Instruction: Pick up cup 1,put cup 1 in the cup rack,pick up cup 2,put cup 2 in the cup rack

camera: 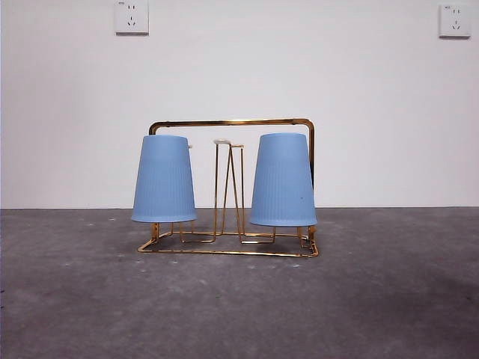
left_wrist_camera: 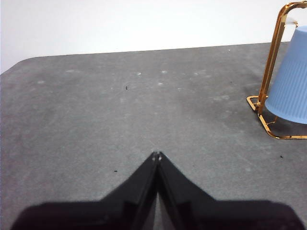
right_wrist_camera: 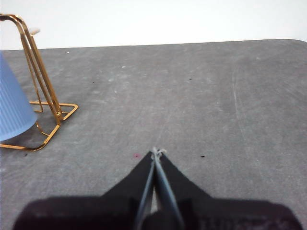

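Both blue cups hang upside down on the cup rack [camera: 230, 123]: cup 1 [camera: 283, 180] right, cup 2 [camera: 164, 179] left; left gripper [left_wrist_camera: 156, 155] and right gripper [right_wrist_camera: 156, 152] wait apart, jaws together

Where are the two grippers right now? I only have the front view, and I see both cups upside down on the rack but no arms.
Observer: The left gripper is off to cup 2's side of the cup rack, over bare table.
Operator: Is it holding anything?
Observer: No, its jaws are shut on nothing.
Operator: And the right one?
Observer: The right gripper is shut and empty too, off to cup 1's side, clear of the rack.
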